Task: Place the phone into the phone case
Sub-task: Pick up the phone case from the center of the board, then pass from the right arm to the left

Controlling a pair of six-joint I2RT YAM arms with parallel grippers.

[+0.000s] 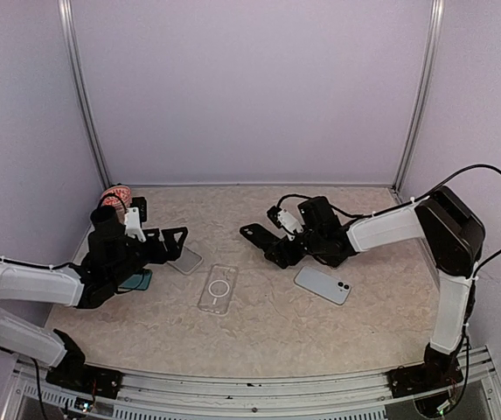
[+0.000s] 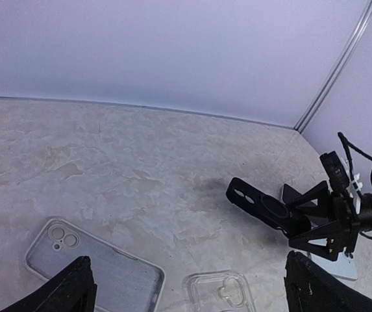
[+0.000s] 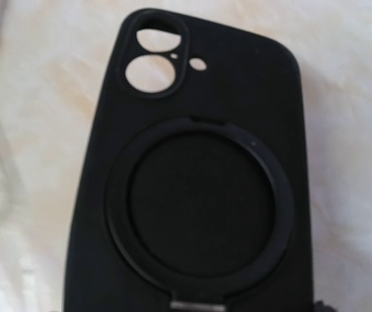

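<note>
My right gripper is shut on a black phone case with a round ring on its back, held tilted off the table. In the right wrist view the black phone case fills the frame and hides the fingers. The left wrist view shows the black phone case with its shadow on the table beneath. The pale phone lies flat, back up, just right of that gripper. My left gripper stands wide open over the left side, with nothing between its fingers.
A clear case lies at the table's middle. A grey case with a white rim lies below the left gripper. A teal item sits under the left arm. A red and white object stands at the back left.
</note>
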